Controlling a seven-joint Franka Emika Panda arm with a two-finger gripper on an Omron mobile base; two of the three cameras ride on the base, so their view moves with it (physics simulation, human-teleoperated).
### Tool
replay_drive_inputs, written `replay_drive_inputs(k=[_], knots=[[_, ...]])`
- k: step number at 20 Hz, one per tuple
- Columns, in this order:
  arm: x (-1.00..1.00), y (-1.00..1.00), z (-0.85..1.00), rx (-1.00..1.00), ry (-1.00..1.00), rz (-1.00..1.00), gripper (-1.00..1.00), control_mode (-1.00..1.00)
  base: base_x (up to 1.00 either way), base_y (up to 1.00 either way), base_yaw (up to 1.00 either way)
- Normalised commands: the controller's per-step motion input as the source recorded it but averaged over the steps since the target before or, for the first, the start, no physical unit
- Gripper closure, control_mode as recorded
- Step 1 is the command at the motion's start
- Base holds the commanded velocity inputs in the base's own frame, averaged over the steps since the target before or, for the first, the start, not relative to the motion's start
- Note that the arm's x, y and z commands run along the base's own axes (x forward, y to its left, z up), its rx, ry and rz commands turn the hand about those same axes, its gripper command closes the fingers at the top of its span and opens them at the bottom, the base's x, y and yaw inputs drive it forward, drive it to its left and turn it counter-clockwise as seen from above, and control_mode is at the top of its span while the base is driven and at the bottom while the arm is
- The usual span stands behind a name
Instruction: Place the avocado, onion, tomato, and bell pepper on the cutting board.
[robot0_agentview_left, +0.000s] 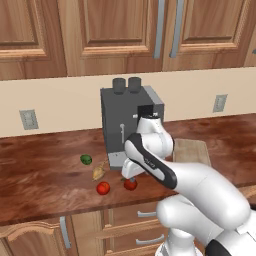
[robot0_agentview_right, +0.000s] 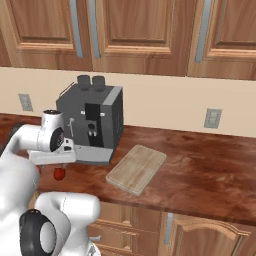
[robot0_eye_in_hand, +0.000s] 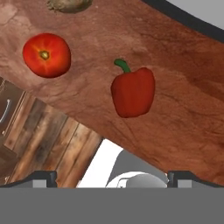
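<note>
The red bell pepper (robot0_eye_in_hand: 132, 91) with its green stem lies on the dark counter, straight ahead of my open gripper (robot0_eye_in_hand: 112, 178), whose fingertips (robot0_eye_in_hand: 43, 177) stand wide apart with nothing between them. My hand hovers just above the bell pepper (robot0_agentview_left: 130, 184) near the counter's front edge. Left of it lie the round tomato (robot0_agentview_left: 103, 188) (robot0_eye_in_hand: 46, 55), the tan onion (robot0_agentview_left: 98, 173) (robot0_eye_in_hand: 70, 4) and the dark green avocado (robot0_agentview_left: 86, 159). The pale cutting board (robot0_agentview_left: 191, 151) (robot0_agentview_right: 136, 168) lies bare to the right of the arm. From the right base view the bell pepper (robot0_agentview_right: 59, 173) peeks out below my hand.
A grey coffee machine (robot0_agentview_left: 130, 125) (robot0_agentview_right: 92, 122) stands at the back, just behind my hand and between the vegetables and the board. The counter's front edge (robot0_eye_in_hand: 78, 118) runs close beside the pepper. Wall cabinets hang above.
</note>
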Motion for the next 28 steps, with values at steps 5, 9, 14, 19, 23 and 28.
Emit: replay_drive_inputs(k=[5,9,14,19,23,28], knots=[[0.15,0.00,-0.12,0.00,0.00,0.00,-1.00,-1.00,0.00,0.00,0.00],[0.13,0.00,-0.19,0.00,0.00,0.00,-1.00,-1.00,0.00,0.00,0.00],[0.12,0.00,-0.17,0.00,0.00,0.00,-1.00,-1.00,0.00,0.00,0.00],[0.12,0.05,-0.22,-0.01,0.00,0.00,-1.00,-1.00,0.00,0.00,0.00],[0.06,0.10,-0.23,-0.02,0.00,0.00,-1.00,-1.00,0.00,0.00,0.00],[0.02,0.08,-0.18,-0.02,0.00,0.00,-1.00,-1.00,0.00,0.00,0.00]])
